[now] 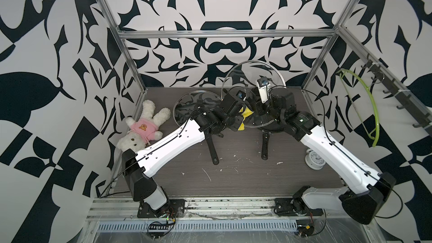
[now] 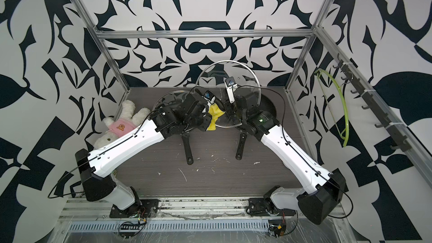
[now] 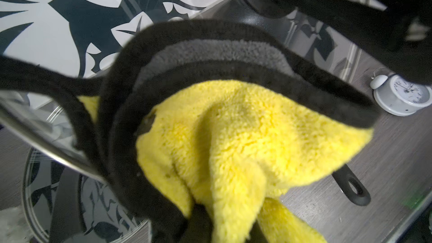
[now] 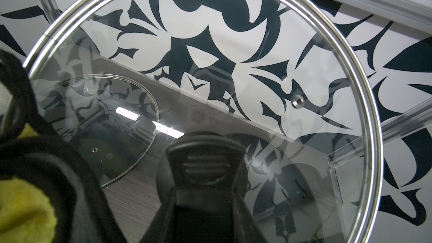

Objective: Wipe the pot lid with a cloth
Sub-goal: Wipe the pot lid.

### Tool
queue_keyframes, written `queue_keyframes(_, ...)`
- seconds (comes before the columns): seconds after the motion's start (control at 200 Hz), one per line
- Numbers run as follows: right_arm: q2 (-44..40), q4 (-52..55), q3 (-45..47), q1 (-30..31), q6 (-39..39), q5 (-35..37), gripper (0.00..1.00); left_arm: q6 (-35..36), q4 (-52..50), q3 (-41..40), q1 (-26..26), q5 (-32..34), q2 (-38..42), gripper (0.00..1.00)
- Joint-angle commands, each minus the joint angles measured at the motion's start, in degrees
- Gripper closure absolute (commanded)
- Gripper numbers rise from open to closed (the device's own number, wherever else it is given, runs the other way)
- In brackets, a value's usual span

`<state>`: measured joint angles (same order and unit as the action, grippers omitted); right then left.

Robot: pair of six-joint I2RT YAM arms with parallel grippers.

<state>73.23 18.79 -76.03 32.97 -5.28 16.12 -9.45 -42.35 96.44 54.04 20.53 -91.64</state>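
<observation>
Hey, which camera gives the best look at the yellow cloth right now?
The left wrist view: the cloth fills the frame, its yellow pile and dark edging clear. Both top views show only a small yellow patch of it beside the raised lid. The right wrist view catches just a blurred yellow corner.

On my feed the bright yellow fluffy microfibre cloth (image 3: pixel 245 141) shows black edging and a grey side toward the upper centre of the left wrist view. The clear round glass pot lid (image 4: pixel 210 61) has a silver steel rim. The grey-brown wood-grain table (image 1: pixel 233 174) is flecked with white. At left I see a cream plush teddy bear (image 1: pixel 142 128) in a pink top, at right a white round alarm clock (image 1: pixel 314 159). The white walls (image 1: pixel 46 43) carry a dark navy leaf pattern.
</observation>
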Motion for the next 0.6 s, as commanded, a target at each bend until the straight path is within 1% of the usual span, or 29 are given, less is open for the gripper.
queue_keyframes(0.0,-6.09,-14.02,-1.18,0.08,-3.32,-2.38,1.0,-0.54,-1.38,2.03,-3.24,2.6,0.32,1.0)
queue_keyframes(0.085,-7.75,-14.54,1.36,0.08,-8.19,-4.5,1.0,0.3,-1.02,3.15,-4.65,2.26,0.66,1.0)
queue_keyframes(0.105,-8.17,-14.77,1.98,0.07,-9.25,-6.86,1.0,0.67,-0.93,3.36,-4.91,1.9,0.69,1.0)
queue_keyframes(0.205,-9.87,-13.83,3.8,0.02,-15.36,-12.53,1.0,2.77,-0.76,4.7,-6.24,-0.57,0.03,1.0)
queue_keyframes(0.345,-11.77,-12.14,6.18,0.04,-24.71,-18.69,1.0,3.78,-2.18,7.75,-8.06,-2.02,-1.91,1.0)
queue_keyframes(0.41,-12.13,-10.1,6.43,0.08,-29.04,-21.78,1.0,5.42,-3.05,9.39,-8.5,-3.35,-3.09,1.0)
queue_keyframes(0.51,-12.15,-7.98,6.34,0.28,-33.98,-23.66,1.0,9.4,-6.63,13.17,-8.43,-7.42,-5.98,1.0)
queue_keyframes(0.595,-11.76,-6.29,5.56,1.07,-36.51,-23.85,1.0,12.36,-8.69,15.76,-8.21,-9.01,-8.54,1.0)
